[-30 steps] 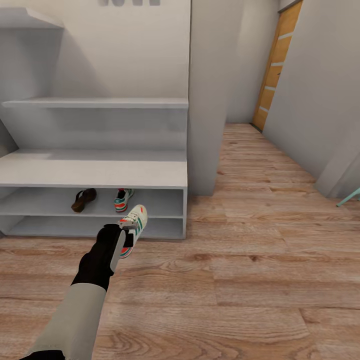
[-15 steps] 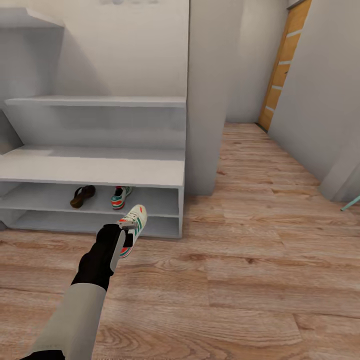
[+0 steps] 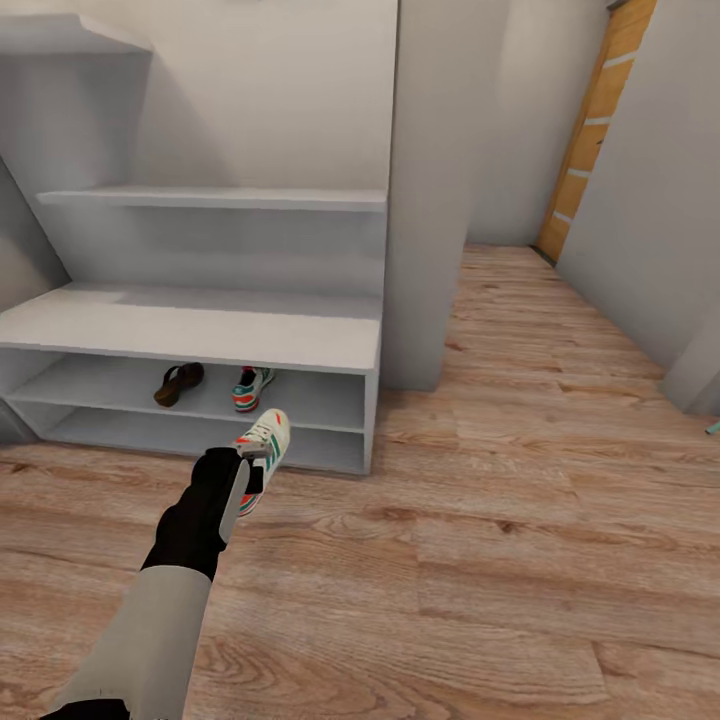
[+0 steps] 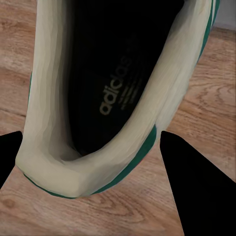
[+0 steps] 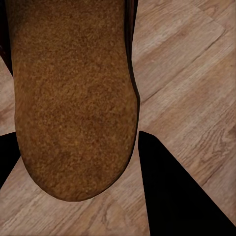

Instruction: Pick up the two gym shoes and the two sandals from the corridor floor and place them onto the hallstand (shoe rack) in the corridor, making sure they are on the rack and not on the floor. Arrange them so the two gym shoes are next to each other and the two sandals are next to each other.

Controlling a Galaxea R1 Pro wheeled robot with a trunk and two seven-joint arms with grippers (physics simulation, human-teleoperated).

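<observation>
Sneaker (image 3: 262, 448) is clamped by its heel in our left hand (image 3: 243, 478), hanging above the floor (image 3: 500, 540) near the rack (image 3: 200, 335); right hand (image 5: 73, 196) is gripping a sandal (image 5: 73, 98). We are aiming for beside the shelved sneaker (image 3: 251, 388), keeping level.

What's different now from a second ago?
Mostly the camera turned, so the hallstand slid slightly right in the picture. The left gripper still holds a gym shoe above the floor. One sandal and the other gym shoe stayed on the shelf.
</observation>
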